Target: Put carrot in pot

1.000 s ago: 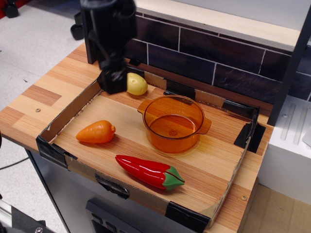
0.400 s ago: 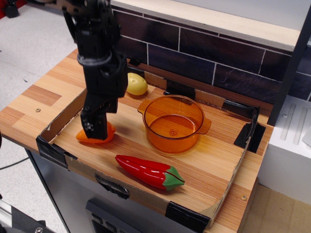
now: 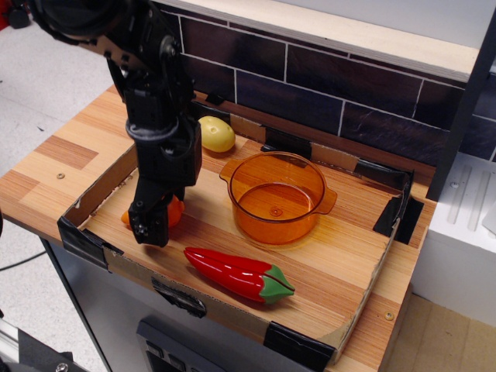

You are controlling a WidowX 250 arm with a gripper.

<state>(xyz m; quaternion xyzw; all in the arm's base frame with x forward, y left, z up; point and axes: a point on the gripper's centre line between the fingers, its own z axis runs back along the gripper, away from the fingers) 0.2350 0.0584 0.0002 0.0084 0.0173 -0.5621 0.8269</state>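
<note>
The orange carrot (image 3: 175, 210) lies in the left part of the shallow tray, mostly hidden behind my black gripper (image 3: 149, 223). The gripper is lowered right over the carrot and reaches down to the tray floor. Its fingers face away, so I cannot tell whether they are open or closed on the carrot. The transparent amber pot (image 3: 277, 197) with two small side handles stands empty in the middle of the tray, to the right of the gripper.
A red pepper with a green stem (image 3: 238, 273) lies in front of the pot. A small yellow ball (image 3: 216, 134) sits at the tray's back left. The cardboard-edged tray (image 3: 364, 271) rests on a wooden counter before a dark tiled wall.
The gripper came down from the back left beside the yellow ball onto the carrot, then sank lower and slightly forward, hiding most of the carrot. The carrot, pot and pepper have not moved.
</note>
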